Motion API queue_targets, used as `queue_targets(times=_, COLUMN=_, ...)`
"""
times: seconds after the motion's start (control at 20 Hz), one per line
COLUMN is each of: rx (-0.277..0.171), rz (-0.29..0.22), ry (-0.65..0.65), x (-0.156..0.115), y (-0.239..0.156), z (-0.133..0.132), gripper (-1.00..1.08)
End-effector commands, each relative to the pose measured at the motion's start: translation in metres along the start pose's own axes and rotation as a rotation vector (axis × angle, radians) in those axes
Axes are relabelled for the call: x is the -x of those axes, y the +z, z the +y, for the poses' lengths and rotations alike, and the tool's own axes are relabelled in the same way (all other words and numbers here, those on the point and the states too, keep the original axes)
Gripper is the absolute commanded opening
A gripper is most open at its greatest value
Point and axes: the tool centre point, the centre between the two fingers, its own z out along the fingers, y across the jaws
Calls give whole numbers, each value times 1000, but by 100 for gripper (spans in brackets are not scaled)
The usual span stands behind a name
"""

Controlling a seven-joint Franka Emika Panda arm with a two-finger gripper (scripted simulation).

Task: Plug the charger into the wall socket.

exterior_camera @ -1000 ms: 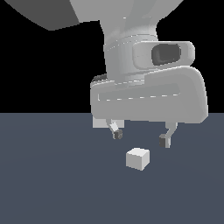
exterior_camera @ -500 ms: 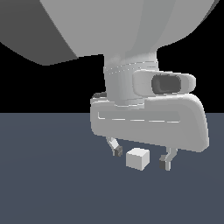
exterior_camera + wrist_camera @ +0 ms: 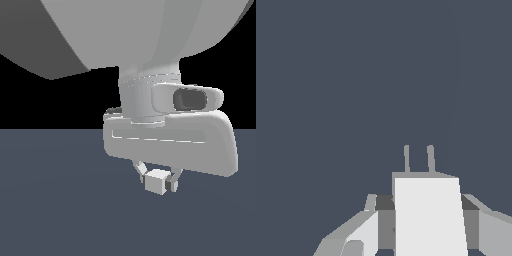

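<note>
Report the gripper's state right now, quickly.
Gripper: jaws shut on the small plain white cube-like charger, fingers pressed against both its sides; its two prongs point ahead in the wrist view.

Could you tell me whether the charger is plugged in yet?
No: the charger sits between the fingers, prongs bare; no socket is in view.

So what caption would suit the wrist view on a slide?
Gripper closed around the white charger, its two prongs pointing ahead.

The charger [image 3: 157,181] sits between the jaws, on the floor [image 3: 60,210].
</note>
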Motion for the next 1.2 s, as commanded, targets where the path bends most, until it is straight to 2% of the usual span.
queue_targets(times=0.0, rx=0, rz=0, ry=0, x=0, y=0, z=0, gripper=-100)
queue_targets(times=0.5, rx=-13, rz=2, ry=-61, x=-7, y=-10, z=-11, gripper=-100)
queue_targets(times=1.15, rx=-78, rz=5, ry=-359, x=-31, y=-60, z=-67, gripper=-100)
